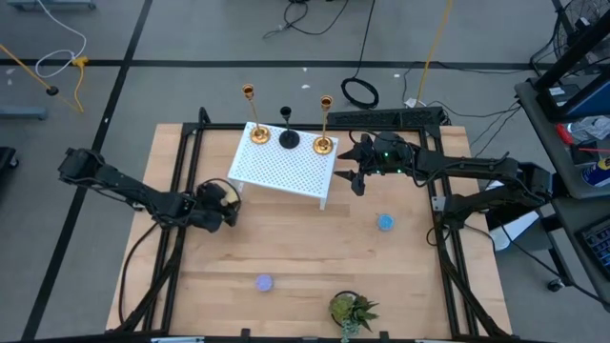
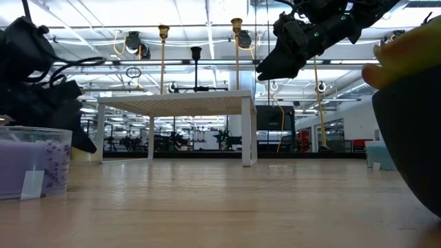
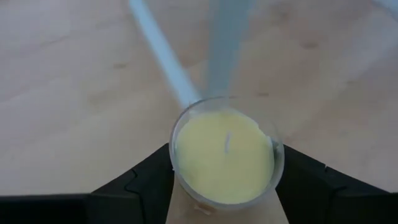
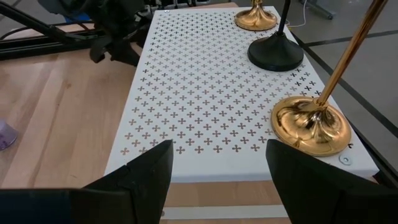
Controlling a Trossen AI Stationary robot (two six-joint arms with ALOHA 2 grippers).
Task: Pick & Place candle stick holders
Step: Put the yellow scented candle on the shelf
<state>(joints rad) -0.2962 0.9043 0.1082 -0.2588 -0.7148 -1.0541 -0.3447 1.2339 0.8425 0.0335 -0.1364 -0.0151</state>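
Left gripper (image 1: 221,204): left of centre in the high view, low over the wooden table (image 1: 305,262), just left of the rack's near-left corner; its fingers are clamped on a yellow candle in a clear cup (image 3: 225,151), which fills the lower middle of the left wrist view.
Purple candle (image 1: 263,282): lower centre-left of the high view, alone on the table.
White perforated rack (image 1: 282,168): upper centre of the high view, a small raised platform on legs; all three holders stand along its far edge.
Left gold candle stick holder (image 1: 259,132): far-left corner of the rack, upright.
Black candle stick holder (image 1: 289,138): between the two gold ones, upright and shorter than them.
Right gold candle stick holder (image 1: 324,144): far-right corner of the rack, upright, nearest the right gripper.
Potted plant (image 1: 351,312): bottom centre of the high view, at the table's near edge.
Right gripper (image 1: 355,166): just right of the rack in the high view, raised above table level in the low view, fingers apart and holding nothing.
Blue candle (image 1: 385,222): right of centre in the high view, on the table below the right gripper.
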